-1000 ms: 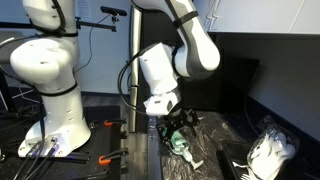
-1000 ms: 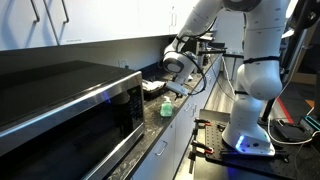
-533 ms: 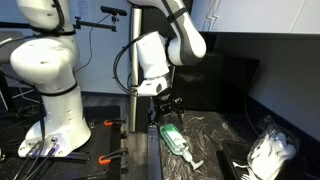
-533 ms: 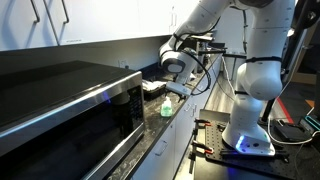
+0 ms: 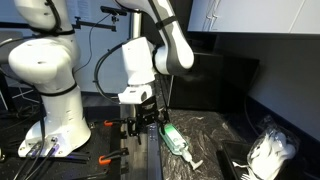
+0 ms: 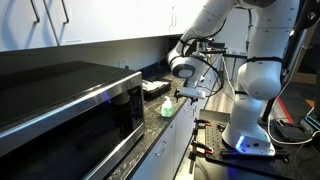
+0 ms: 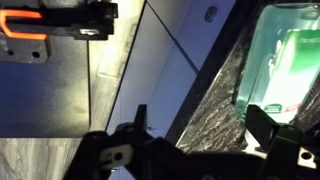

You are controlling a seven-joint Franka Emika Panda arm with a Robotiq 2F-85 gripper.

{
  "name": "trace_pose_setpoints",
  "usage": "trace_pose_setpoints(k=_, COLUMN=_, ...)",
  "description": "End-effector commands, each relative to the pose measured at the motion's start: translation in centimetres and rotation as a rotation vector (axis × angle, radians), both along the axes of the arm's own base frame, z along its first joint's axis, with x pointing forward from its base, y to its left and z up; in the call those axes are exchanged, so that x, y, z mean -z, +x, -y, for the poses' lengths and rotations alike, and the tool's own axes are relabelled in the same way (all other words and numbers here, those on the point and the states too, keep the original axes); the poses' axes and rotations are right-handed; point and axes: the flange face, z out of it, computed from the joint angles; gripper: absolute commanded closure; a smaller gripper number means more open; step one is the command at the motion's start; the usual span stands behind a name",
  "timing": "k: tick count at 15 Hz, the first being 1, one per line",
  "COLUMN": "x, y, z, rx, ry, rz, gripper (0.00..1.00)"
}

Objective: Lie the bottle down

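A clear green-tinted bottle lies on its side on the dark speckled counter. It also shows in an exterior view and fills the upper right of the wrist view. My gripper is open and empty. It hangs just off the counter's edge, beside the bottle and apart from it. In the wrist view my two dark fingers frame bare counter and the counter's edge, with the bottle to the right.
A white crumpled object lies at the counter's far end. A microwave and a dark tray stand on the counter. My white robot base stands on a black perforated board beside clamps.
My gripper has moved sideways off the counter's edge. The bottle now lies flat on the counter.
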Motion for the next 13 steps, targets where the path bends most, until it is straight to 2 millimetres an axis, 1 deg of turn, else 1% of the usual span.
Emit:
trace_pose_setpoints(k=1, x=-0.1, y=-2.4, z=0.3, rx=-0.12, ry=-0.018, rz=-0.041, gripper=0.0)
trace_pose_setpoints(k=4, x=-0.2, y=-3.1, z=0.5, rx=-0.214, ry=-0.029, rz=-0.067, gripper=0.0)
trace_pose_setpoints(k=8, x=-0.1, y=-3.2, z=-1.4, rx=-0.358, ry=-0.002, rz=-0.083, gripper=0.0)
trace_pose_setpoints(k=9, x=0.1, y=-3.8, z=-2.1, rx=-0.391, ry=-0.008, rz=-0.091, gripper=0.0)
trace_pose_setpoints(k=11, x=0.0, y=-4.3, z=-1.8, rx=-0.417, ry=-0.007, rz=-0.088, gripper=0.0)
trace_pose_setpoints(k=12, x=0.6, y=-3.4, z=-1.2, rx=-0.378, ry=-0.013, rz=-0.114, gripper=0.0)
trace_pose_setpoints(k=13, x=0.7, y=-3.5, z=-1.4, rx=-0.382, ry=-0.011, rz=-0.115, gripper=0.0)
